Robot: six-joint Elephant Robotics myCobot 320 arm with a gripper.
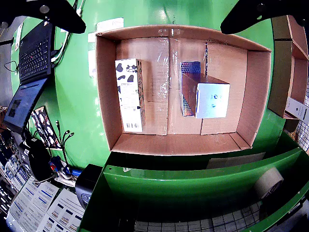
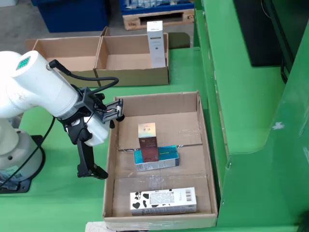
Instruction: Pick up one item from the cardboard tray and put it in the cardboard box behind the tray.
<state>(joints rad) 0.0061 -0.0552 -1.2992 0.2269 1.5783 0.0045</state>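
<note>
Claw (image 2: 104, 145) spread wide and empty beside the cardboard tray (image 2: 205, 145), seen from the fixed view.

The claw hangs over the tray's left wall, its two dark fingers (image 2: 91, 166) well apart, gripping nothing. Three items lie in the tray: a cow-patterned box (image 2: 163, 201) at the near end, a blue box (image 2: 157, 158) lying flat in the middle, and a brown box with a silvery top (image 2: 147, 140) standing on it. Beyond the tray, on the green table (image 2: 183, 72), sits the cardboard box (image 2: 133, 75) with a tall white carton (image 2: 155, 43) upright at its right end.
</note>
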